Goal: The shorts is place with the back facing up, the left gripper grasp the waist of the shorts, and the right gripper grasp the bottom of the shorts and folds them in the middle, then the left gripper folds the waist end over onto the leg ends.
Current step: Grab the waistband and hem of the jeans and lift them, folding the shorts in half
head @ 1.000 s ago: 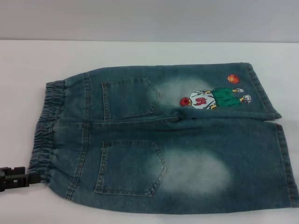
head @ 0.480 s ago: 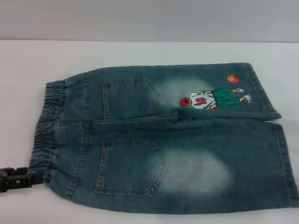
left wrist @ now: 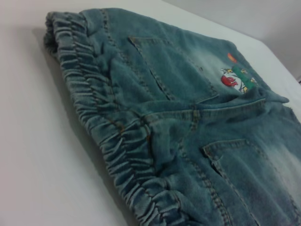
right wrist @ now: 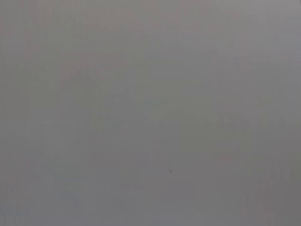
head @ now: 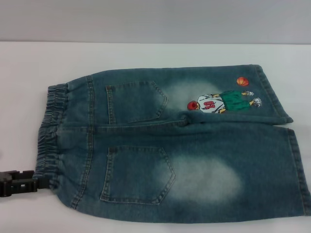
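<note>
Reaching in from my left side: my left gripper (head: 34,181) sits low at the table edge, tip right against the near corner of the waistband (head: 48,133). Can't tell how far the fingers are apart or whether they have cloth pinched, since the tip is lost against the gathered elastic

Shorts (head: 184,145) lie flat on the white table (head: 146,56), back up, both patch pockets showing. Waistband toward my left, leg hems (head: 297,170) toward my right. Embroidered basketball player (head: 221,103) is on the far leg, orange ball (head: 242,82) just beside it near that hem

Left wrist view: the bunched elastic of the waistband (left wrist: 113,136) runs close across, pockets and the embroidered figure (left wrist: 237,80) beyond it

Right gripper isn't visible in any view; its wrist camera shows only blank grey
</note>
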Controlling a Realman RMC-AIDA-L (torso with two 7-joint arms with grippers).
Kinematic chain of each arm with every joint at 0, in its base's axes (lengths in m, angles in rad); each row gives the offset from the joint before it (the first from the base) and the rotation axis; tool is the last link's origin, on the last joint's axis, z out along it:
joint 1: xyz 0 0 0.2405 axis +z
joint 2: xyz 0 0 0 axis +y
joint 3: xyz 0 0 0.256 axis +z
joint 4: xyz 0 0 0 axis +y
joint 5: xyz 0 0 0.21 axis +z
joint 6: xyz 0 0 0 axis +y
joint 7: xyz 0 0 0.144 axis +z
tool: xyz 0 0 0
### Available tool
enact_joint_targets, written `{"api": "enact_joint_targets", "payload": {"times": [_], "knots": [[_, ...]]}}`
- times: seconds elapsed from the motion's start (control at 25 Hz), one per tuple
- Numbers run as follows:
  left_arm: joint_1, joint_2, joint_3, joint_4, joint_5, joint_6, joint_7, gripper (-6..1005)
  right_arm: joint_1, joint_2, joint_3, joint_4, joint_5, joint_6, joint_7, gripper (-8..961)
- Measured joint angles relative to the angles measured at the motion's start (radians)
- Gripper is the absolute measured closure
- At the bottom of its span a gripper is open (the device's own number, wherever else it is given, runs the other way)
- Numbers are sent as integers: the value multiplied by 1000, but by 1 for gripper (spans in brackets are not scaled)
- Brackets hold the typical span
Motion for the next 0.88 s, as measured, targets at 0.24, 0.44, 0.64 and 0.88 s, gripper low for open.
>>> {"api": "enact_joint_targets", "payload": {"times": [0.24, 0.44, 0.64, 0.88], "knots": [[-4, 0, 1, 0, -1, -3, 0, 153, -1, 0, 0, 0, 0, -2, 0, 273], [-2, 5, 0, 0, 9, -13, 0, 153, -1, 0, 0, 0, 0, -3, 0, 273], [4, 11, -1, 0, 11, -23, -11, 153, 1, 0, 0, 0, 0, -4, 0, 274], [5, 15, 7, 0, 13, -35, -24, 153, 2, 0, 0, 0, 0, -4, 0, 273]]}}
